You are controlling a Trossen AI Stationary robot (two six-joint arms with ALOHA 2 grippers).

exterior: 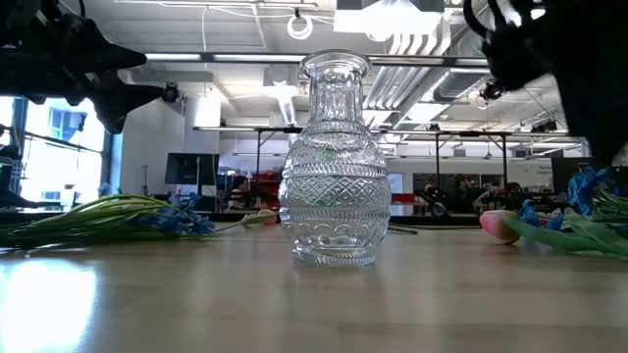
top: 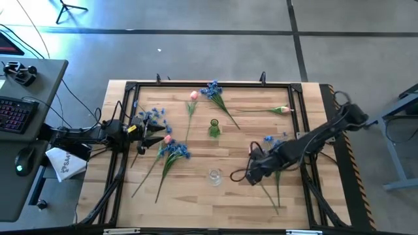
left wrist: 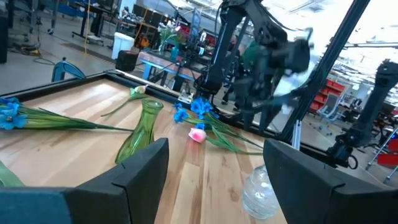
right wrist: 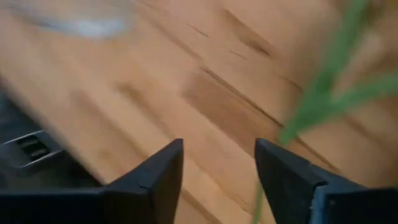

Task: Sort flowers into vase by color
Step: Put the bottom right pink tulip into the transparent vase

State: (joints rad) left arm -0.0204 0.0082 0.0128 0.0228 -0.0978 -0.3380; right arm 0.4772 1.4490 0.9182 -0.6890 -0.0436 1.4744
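Note:
A clear glass vase (top: 215, 176) (exterior: 334, 162) stands upright near the table's near edge, and a slim green vase (top: 213, 128) (left wrist: 142, 127) stands at mid-table. Pink tulips (top: 192, 98) (top: 282, 109) (top: 168, 138) and blue sprays (top: 212, 91) (top: 151, 116) (top: 175, 151) (top: 271, 139) lie flat on the wood. My left gripper (top: 157, 132) (left wrist: 214, 149) hovers open at the left, among the flowers there, pointing at the vases. My right gripper (top: 251, 171) (right wrist: 217, 146) is open just right of the clear vase, over bare wood. A green stem (right wrist: 323, 93) runs beside one finger.
A black frame (top: 196, 83) borders the wooden table (top: 228, 209). Stems (top: 274, 196) trail toward the near edge under the right arm. A desk with a keyboard (top: 16, 114) and mouse stands left of the table. Bare wood lies between the two vases.

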